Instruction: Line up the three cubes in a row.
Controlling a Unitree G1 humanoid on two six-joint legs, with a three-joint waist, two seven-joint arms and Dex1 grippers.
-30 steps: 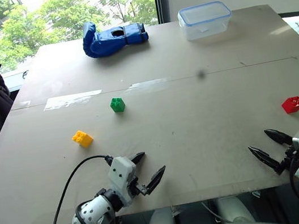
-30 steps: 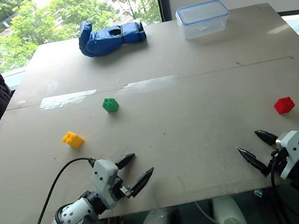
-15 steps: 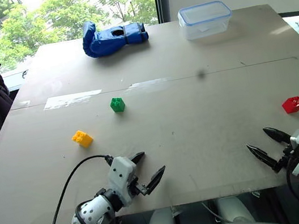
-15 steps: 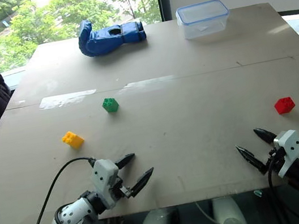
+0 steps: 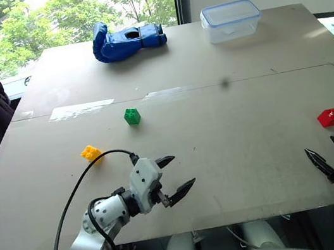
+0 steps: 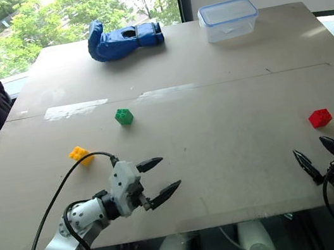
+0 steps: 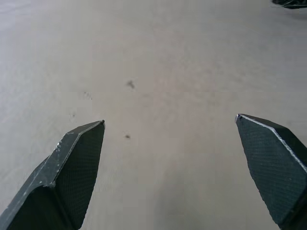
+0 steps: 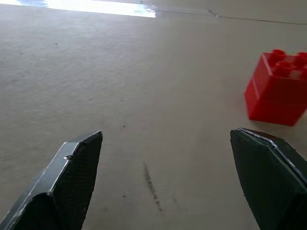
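The left pincer [image 7: 170, 125] stands wide apart, nothing between its two black fingers [image 7: 72, 167], over the bare tan surface [image 7: 158, 62], which carries a few dark specks.

1. The table [image 5: 223, 154] is carrying everything; clock directions are being read from its centre, twelve being the far edge.
2. The first cube [image 5: 131, 116] is sitting at about ten o'clock, near the centre.
3. The second cube [image 5: 91, 153] is lying at about nine o'clock, nearer and further left than the first.
4. The third cube [image 5: 329, 117] is resting at about three o'clock, near the right edge, well apart from the other two.
5. The glove [image 5: 124, 41] is lying at eleven o'clock by the far edge.
6. The lidded box [image 5: 231, 20] is standing at one o'clock, right of the glove.
7. The left gripper [image 5: 174, 175] is hanging at seven o'clock, right of and nearer than the second cube.
8. The right gripper [image 5: 330, 154] is sitting at four o'clock, just this side of the third cube.
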